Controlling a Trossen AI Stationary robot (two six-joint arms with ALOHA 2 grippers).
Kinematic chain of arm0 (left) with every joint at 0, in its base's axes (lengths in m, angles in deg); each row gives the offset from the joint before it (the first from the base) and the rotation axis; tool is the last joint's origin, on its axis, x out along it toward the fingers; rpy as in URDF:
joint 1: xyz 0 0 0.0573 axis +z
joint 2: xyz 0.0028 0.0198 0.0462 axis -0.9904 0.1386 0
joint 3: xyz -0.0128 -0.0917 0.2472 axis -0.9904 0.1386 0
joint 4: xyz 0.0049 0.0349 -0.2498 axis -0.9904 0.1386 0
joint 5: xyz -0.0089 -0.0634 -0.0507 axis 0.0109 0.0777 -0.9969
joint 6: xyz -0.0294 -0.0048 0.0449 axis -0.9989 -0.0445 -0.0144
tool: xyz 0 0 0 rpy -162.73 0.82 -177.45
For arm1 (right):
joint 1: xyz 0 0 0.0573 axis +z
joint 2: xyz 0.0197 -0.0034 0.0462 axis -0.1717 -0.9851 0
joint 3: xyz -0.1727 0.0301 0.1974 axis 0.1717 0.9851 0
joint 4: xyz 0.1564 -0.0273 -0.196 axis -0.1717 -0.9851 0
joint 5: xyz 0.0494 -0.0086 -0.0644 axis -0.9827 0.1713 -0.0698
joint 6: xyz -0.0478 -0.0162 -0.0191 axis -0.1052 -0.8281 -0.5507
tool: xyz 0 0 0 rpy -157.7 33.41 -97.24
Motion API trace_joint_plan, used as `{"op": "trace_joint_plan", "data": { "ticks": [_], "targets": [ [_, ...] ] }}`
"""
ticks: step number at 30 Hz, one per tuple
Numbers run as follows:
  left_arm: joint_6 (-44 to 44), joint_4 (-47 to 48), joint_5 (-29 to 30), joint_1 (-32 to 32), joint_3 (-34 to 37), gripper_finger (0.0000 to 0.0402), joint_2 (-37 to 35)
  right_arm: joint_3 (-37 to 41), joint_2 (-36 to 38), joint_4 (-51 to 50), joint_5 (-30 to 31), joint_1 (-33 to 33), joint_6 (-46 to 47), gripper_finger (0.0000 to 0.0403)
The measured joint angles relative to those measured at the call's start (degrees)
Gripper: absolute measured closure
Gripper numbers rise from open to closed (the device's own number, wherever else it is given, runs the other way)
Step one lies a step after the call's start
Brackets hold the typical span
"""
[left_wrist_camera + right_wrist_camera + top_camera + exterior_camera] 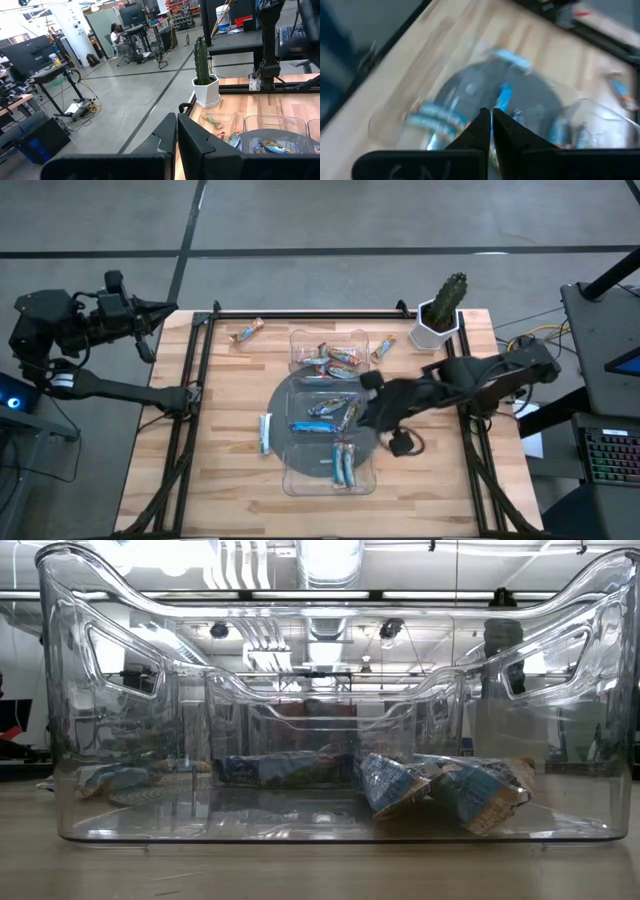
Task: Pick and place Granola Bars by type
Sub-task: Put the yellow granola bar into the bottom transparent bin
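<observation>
My right hand (pixel 352 418) pinched shut over the clear tray (pixel 330 482) mid-bench, nothing visibly held, granola bars (pixel 342 464) below, my left hand (pixel 176 145) closed, parked off the bench's far-left corner

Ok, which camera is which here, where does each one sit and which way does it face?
High view: overhead, straight down; left gripper off-table, right gripper over the tray.
Low view: table height, through the tray wall; no arm shows.
Left wrist view: past the shut left gripper toward the cactus.
Right wrist view: down past the shut right gripper.
Shared: cactus in high and left wrist views.
</observation>
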Motion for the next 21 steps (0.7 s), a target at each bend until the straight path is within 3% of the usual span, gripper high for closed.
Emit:
{"op": "trace_joint_plan", "data": {
  "ticks": [7,17,21],
  "targets": [
    [0.0,-0.1,0.0,0.0,0.0,0.0402,1.4,0.0,5.8,5.0,8.8,0.0,12.3,0.0394],
    [-1.7,-5.2,-0.2,0.0,0.0,0.0402,5.3,0.2,12.5,10.8,9.7,-0.7,17.1,0.0394],
    [-1.9,-5.4,-0.2,0.0,0.0,0.0402,6.3,0.5,15.7,10.8,17.8,-1.2,21.0,0.0394]
  ]
}}
